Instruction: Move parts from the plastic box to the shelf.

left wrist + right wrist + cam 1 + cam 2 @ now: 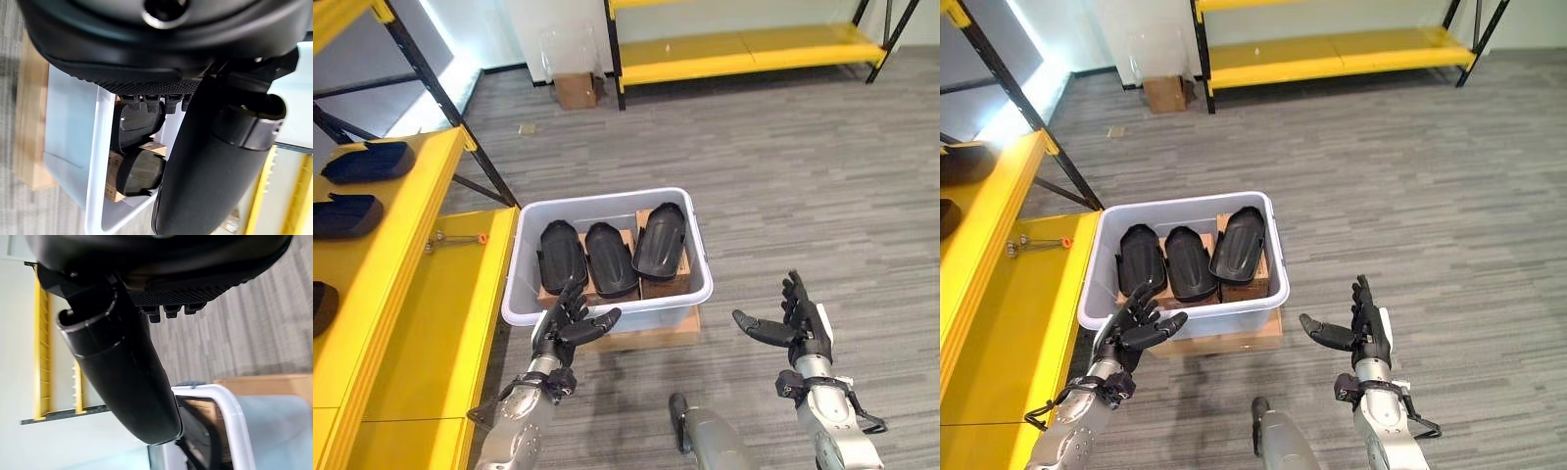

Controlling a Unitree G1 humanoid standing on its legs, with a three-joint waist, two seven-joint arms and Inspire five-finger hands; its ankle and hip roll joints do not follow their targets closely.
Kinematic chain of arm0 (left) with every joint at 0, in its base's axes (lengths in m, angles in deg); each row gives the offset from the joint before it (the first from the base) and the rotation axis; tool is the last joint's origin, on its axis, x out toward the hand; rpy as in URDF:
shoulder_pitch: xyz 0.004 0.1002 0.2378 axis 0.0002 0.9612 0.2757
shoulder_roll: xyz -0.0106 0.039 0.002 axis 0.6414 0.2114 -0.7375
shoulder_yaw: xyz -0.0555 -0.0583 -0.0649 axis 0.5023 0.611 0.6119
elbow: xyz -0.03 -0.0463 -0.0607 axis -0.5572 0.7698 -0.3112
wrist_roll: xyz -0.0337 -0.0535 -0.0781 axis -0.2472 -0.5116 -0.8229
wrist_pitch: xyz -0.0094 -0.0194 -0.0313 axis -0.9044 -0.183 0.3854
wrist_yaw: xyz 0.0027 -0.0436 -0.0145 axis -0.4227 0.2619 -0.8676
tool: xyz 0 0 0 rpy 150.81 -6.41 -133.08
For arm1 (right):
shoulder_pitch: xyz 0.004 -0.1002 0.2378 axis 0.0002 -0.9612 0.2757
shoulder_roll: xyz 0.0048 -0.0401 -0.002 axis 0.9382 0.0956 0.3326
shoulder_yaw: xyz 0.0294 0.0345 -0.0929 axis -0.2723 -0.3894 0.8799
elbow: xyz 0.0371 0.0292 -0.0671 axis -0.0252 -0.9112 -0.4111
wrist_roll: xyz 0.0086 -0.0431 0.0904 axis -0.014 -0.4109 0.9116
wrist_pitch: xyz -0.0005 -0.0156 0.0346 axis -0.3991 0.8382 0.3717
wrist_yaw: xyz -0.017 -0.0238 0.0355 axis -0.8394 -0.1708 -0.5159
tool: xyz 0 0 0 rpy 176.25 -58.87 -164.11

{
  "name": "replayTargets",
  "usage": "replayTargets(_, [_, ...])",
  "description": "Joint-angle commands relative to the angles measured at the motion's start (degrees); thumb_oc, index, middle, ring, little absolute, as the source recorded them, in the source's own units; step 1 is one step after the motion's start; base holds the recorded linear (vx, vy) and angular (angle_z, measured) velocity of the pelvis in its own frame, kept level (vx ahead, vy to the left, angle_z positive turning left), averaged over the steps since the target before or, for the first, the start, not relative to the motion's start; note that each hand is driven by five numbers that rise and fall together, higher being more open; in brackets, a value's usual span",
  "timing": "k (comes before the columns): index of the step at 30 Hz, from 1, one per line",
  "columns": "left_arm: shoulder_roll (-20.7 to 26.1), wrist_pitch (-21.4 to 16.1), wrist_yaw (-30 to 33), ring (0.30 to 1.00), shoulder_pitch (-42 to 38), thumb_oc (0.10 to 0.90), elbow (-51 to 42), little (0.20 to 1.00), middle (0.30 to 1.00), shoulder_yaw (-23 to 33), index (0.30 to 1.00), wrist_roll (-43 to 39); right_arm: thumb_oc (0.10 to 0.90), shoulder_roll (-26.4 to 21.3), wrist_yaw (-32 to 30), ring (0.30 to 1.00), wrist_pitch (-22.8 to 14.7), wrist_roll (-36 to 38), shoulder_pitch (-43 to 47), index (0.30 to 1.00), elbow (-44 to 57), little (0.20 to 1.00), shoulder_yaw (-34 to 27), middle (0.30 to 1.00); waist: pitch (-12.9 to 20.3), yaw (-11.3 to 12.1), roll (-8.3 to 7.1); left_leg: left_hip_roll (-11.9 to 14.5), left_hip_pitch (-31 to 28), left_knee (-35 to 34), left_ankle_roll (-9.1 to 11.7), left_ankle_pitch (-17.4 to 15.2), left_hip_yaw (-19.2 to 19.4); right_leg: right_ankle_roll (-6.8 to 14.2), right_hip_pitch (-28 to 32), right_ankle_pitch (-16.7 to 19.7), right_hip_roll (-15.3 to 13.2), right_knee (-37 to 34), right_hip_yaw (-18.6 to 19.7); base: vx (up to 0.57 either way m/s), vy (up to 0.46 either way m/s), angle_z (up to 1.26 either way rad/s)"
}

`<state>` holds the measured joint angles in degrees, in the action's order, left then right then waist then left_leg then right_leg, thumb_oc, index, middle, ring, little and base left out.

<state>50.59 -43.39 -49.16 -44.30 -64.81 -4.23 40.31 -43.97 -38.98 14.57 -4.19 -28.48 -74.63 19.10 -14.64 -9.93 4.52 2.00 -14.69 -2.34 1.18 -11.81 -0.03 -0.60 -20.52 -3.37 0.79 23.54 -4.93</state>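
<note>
Hovering left hand [570, 321] fingers spread | right hand [790, 325] spread | box [607, 311] near wall partly hidden

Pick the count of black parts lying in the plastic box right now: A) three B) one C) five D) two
A: three black parts lie side by side on cardboard inside the plastic box, while both open hands, left hand and right hand, hover empty on the near side of it.

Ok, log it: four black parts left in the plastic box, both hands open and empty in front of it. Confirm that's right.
Not four. The left eye view shows three black parts in the plastic box. The rest stands: left hand and right hand are open and empty.
</note>
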Motion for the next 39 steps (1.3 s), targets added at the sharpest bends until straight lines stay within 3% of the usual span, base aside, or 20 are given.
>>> replayTargets(1, [2.9,-5.4,-0.5,1.000,-2.5,0.900,-5.3,1.000,1.000,2.4,1.000,-1.5,0.900,-1.0,-0.5,1.000,-8.3,1.0,2.9,1.000,7.2,1.000,-2.0,1.000,3.2,-1.1,-1.12,-3.4,-2.0,-2.2,-3.8,0.2,1.9,5.6,-1.1,7.0,-4.1,-7.4,-0.8,0.05,-0.013,0.03])
replayTargets(21, [2.0,-4.4,1.4,1.000,-2.9,0.900,-7.3,1.000,1.000,1.7,1.000,-0.8,0.900,-0.9,-1.3,1.000,-6.5,1.0,2.4,1.000,10.9,1.000,-2.8,1.000,3.4,-1.4,-0.81,-2.8,-1.7,-2.0,-3.3,-0.5,2.7,5.4,-3.8,5.6,-4.5,-3.7,-1.8,0.03,-0.005,0.00])
replayTargets(31, [1.8,-7.0,8.3,1.000,-1.3,0.900,-6.5,1.000,1.000,4.1,1.000,0.2,0.900,0.4,-2.4,1.000,-6.5,1.0,0.7,1.000,11.0,1.000,-2.5,1.000,4.3,-1.3,-1.31,-3.0,-2.6,-0.7,-3.5,-1.4,3.7,5.6,-2.0,5.3,-5.1,-4.1,-2.6,0.07,-0.050,0.04])
replayTargets(36, [1.7,-6.8,10.4,1.000,-0.9,0.900,-6.8,1.000,1.000,5.3,1.000,1.1,0.900,0.5,-3.0,1.000,-4.6,1.4,-0.1,1.000,10.5,1.000,-2.2,1.000,5.4,-1.4,-1.61,-3.0,-4.0,1.7,-3.1,-1.9,4.2,5.0,-0.4,4.4,-5.2,-4.6,-3.5,0.09,-0.102,0.09])
replayTargets(39, [1.9,-7.1,12.1,1.000,-1.1,0.900,-6.4,1.000,1.000,4.8,1.000,1.2,0.900,-0.2,-2.2,1.000,-4.6,0.9,1.0,1.000,7.8,1.000,-0.9,1.000,6.5,-1.2,-1.01,-1.0,-2.8,10.9,0.0,6.5,5.1,2.5,4.3,2.5,-3.6,-8.3,-4.7,0.07,-0.135,0.14])
